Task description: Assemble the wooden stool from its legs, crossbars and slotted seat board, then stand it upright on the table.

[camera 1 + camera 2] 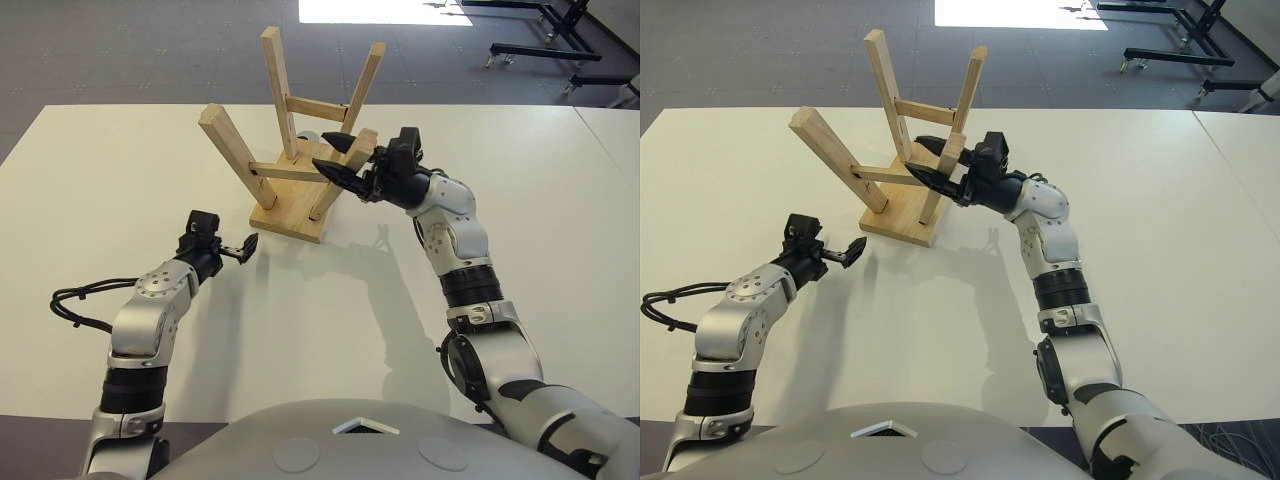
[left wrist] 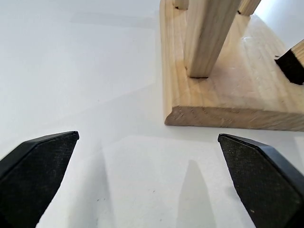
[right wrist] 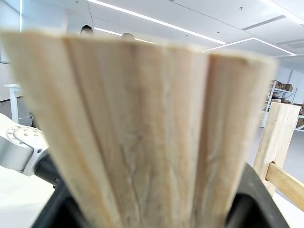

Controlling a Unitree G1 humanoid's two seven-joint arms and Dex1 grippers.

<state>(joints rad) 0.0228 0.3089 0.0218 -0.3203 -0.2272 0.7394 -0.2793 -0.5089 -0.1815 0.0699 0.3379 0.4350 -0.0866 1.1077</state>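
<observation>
Wooden stool [image 1: 283,172] sits upside-down, right hand [image 1: 345,161] clamping one leg [image 1: 325,200].

Seat board [image 2: 223,95]: you see pale bare wood, open grain on the cut edge, no varnish, no gloss. Leg [image 3: 133,133] close up: same raw wood, streaky grain, matt, slightly rough. Crossbars [image 1: 315,108] match it.

Table [image 1: 330,320]: white, smooth, faint sheen; you can spot a few dark specks.

Fingers [image 2: 38,164] of the left gripper [image 1: 243,247]: black, matt, finely textured. Right gripper [image 1: 338,160]: same black matt.

Left arm [image 1: 150,310]: silver-grey satin shell; you cannot tell metal from plastic. Cable [image 1: 75,305]: black, smooth sheath.
</observation>
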